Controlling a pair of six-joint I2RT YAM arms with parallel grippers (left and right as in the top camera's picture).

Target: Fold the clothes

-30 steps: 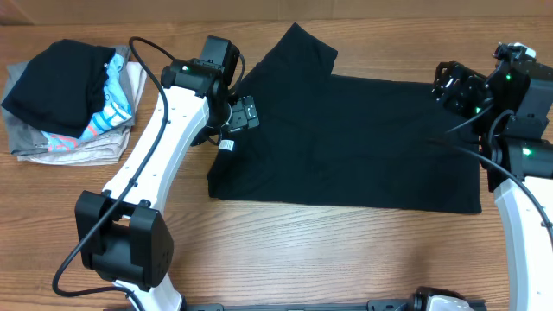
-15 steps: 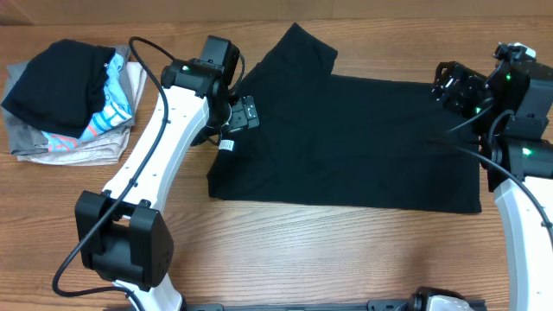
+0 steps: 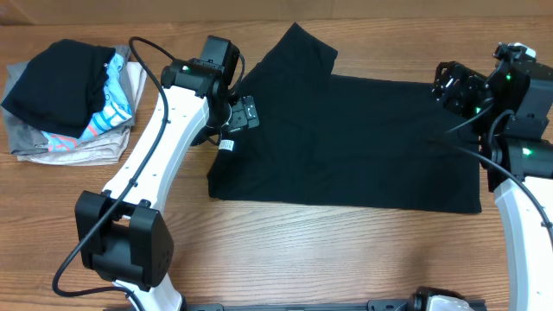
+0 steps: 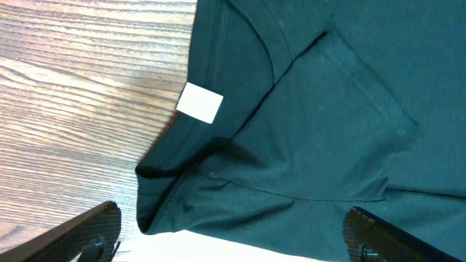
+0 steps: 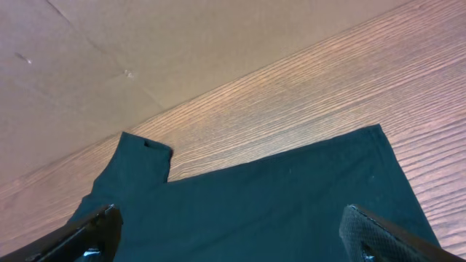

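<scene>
Spreading across the wooden table (image 3: 302, 250), well apart from the pile of folded garments (image 3: 65, 104): 1 plain black short-sleeved T-shirt (image 3: 346, 147). Lies flat and mostly smooth, long body running away from the pile. Shows only 1 sleeve (image 3: 298, 52), jutting toward the table's back edge. Carries a small white label (image 3: 226, 146) at the neck, on the end nearest the pile. Seen from the left wrist, looks rumpled at the collar (image 4: 182, 156) just beside that label (image 4: 199, 102), with a hemmed layer folded over the body.

Left gripper (image 3: 247, 113): reaching in from the pile's side on a white arm (image 3: 164, 147), hovering over the neck end, fingers spread wide (image 4: 233, 236), pinching nothing.

Right gripper (image 3: 454, 86): poised at the shirt's end farthest from the pile, above the back corner of the hem, likewise gaping wide (image 5: 233, 233) and empty, pointed back along the cloth toward the sleeve.
</scene>
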